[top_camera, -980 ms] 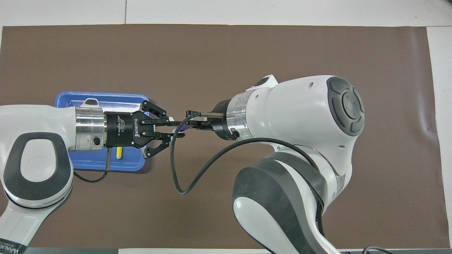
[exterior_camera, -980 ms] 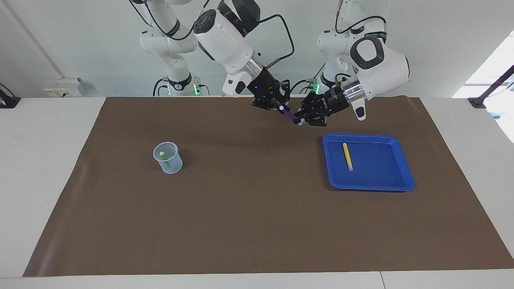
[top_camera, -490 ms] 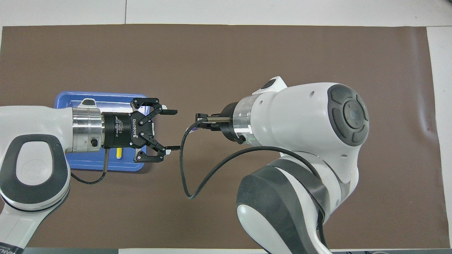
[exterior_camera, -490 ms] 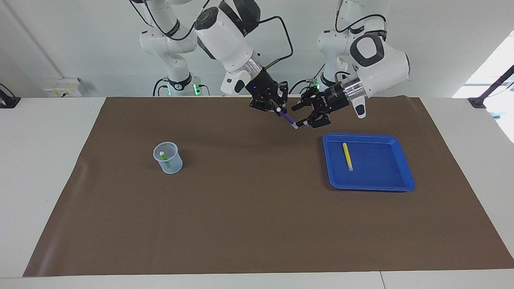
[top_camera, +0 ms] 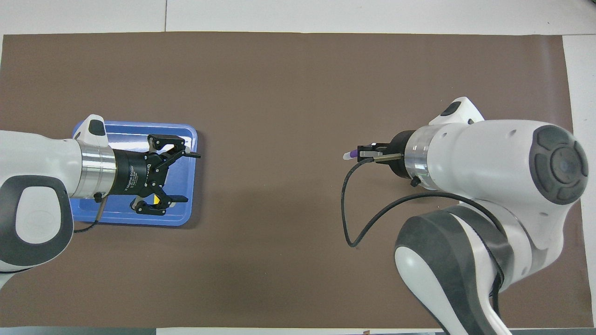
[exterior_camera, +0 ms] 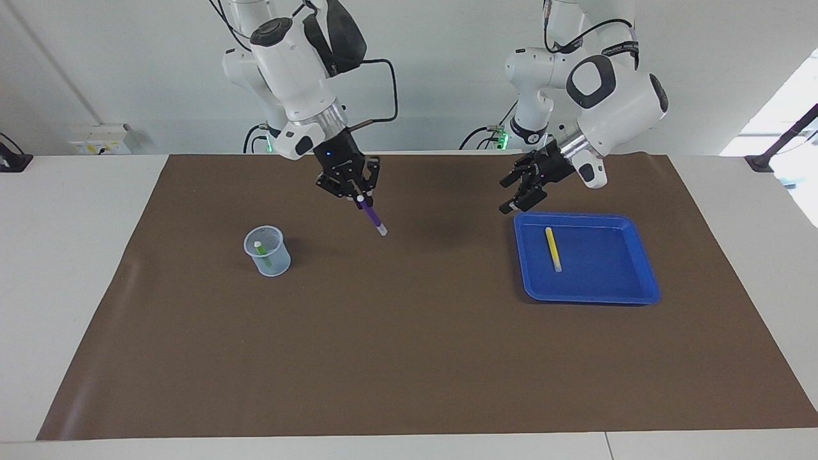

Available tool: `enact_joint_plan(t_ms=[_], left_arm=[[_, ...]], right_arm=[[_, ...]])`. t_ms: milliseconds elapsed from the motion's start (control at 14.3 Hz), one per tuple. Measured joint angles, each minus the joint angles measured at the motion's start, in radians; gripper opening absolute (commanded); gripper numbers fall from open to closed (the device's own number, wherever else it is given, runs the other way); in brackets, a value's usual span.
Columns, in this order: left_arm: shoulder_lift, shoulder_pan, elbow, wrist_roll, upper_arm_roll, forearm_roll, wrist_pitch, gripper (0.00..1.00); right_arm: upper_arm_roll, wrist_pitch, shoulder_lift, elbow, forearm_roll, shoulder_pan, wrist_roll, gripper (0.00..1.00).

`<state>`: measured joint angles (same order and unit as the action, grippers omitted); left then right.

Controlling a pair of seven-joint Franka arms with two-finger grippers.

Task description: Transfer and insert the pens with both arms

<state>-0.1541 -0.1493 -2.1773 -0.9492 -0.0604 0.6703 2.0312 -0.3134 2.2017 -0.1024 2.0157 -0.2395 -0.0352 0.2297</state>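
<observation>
My right gripper is shut on the purple pen, which hangs pale end down over the mat, between the cup and the tray. The pen's tip also shows in the overhead view, sticking out of the right gripper. My left gripper is open and empty, up over the tray's edge nearest the cup; the overhead view shows it open too. The yellow pen lies flat in the blue tray. The green pen stands in the clear cup.
A brown mat covers the table. The blue tray sits toward the left arm's end, the cup toward the right arm's end. In the overhead view the right arm hides the cup. The white bases of my two arms, with green lights, stand at the robots' edge.
The left gripper opened, let go of the purple pen and drew back over the tray. The right gripper kept the pen and carried it toward the cup, now pointing down.
</observation>
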Motion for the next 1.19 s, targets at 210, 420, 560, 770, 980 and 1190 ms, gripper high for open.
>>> enact_joint_plan(t_ms=[210,420,560,770,980,1190], left_arm=[[0.006,0.067,-0.015,0.264,0.002,-0.103,-0.013,1.00],[0.039,0.097,-0.022,0.540,0.004,-0.263,-0.009,1.00],[0.071,0.127,-0.022,0.730,0.005,-0.354,0.010,1.00],[0.132,0.144,-0.021,0.894,0.005,-0.440,0.077,1.00],[0.206,0.118,-0.020,0.922,-0.005,-0.559,0.160,1.00],[0.271,0.096,-0.006,0.935,-0.009,-0.610,0.210,1.00]], right_arm=[[0.050,0.000,-0.040,0.048,0.089,0.001,-0.039,0.00],[0.101,0.000,-0.063,0.097,0.153,0.002,-0.083,0.00],[0.147,0.001,-0.074,0.125,0.171,0.002,-0.138,0.00],[0.216,0.001,-0.086,0.155,0.177,0.003,-0.229,0.00],[0.242,0.001,-0.113,0.195,0.177,0.003,-0.257,0.00],[0.243,0.001,-0.152,0.240,0.178,0.003,-0.257,0.00]])
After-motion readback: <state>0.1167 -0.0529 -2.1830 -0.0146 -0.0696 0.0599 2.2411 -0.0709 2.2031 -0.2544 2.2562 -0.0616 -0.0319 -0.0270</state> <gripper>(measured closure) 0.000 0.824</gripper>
